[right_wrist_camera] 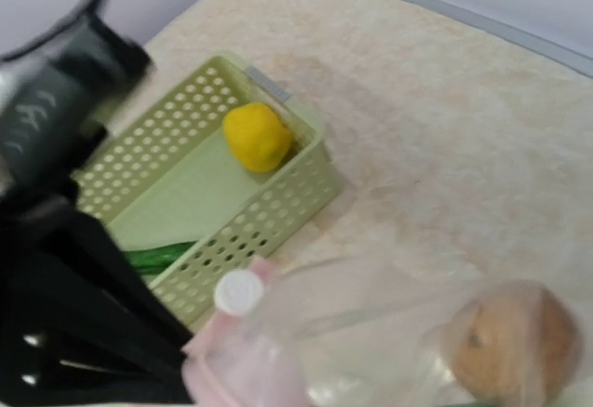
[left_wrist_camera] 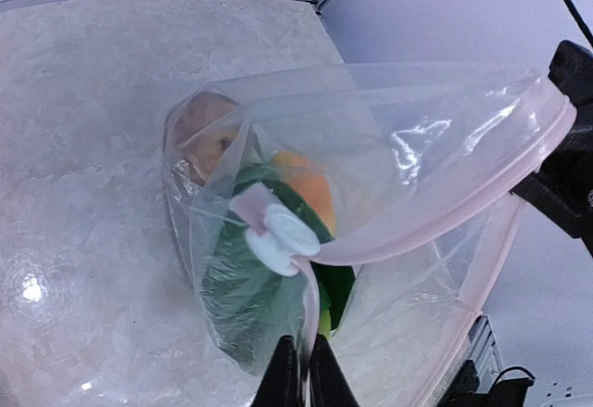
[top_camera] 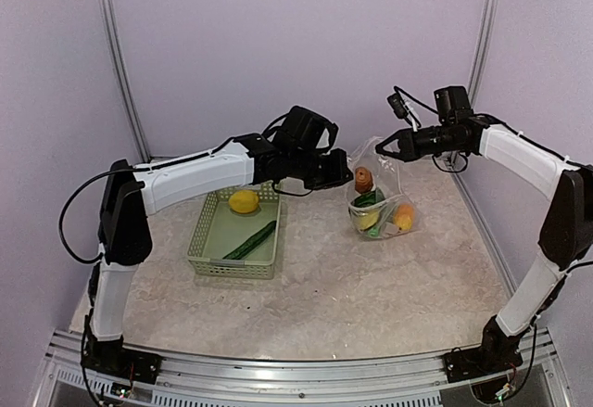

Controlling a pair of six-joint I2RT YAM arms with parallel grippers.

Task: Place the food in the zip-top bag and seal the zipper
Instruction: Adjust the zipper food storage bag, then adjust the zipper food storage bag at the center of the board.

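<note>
Two pieces of toy food are not yet bagged. From above, a yellow lemon [top_camera: 244,201] and a long green cucumber [top_camera: 252,240] lie in the pale green slatted plastic basket [top_camera: 208,263] on the marbled tabletop [top_camera: 371,296], under the left arm. Just right of the basket, the clear floppy zip-top bag [top_camera: 394,184] is strung between the left tool [top_camera: 345,178] and the right tool [top_camera: 382,146]. Brown, green and orange pieces sit in its bottom.

At the left wrist, that tool's tips are clenched on the pale pink press-seal zipper [left_wrist_camera: 445,217]. The strip's long axis runs up and rightward to the right tool, which is pinched shut on its far end — the mouth gapes between the two lips.

At the right wrist, its own tips are out of frame. The basket lies beyond the bag's mouth, on the left arm's side — so the left arm looks better placed to let go and fetch.
</note>
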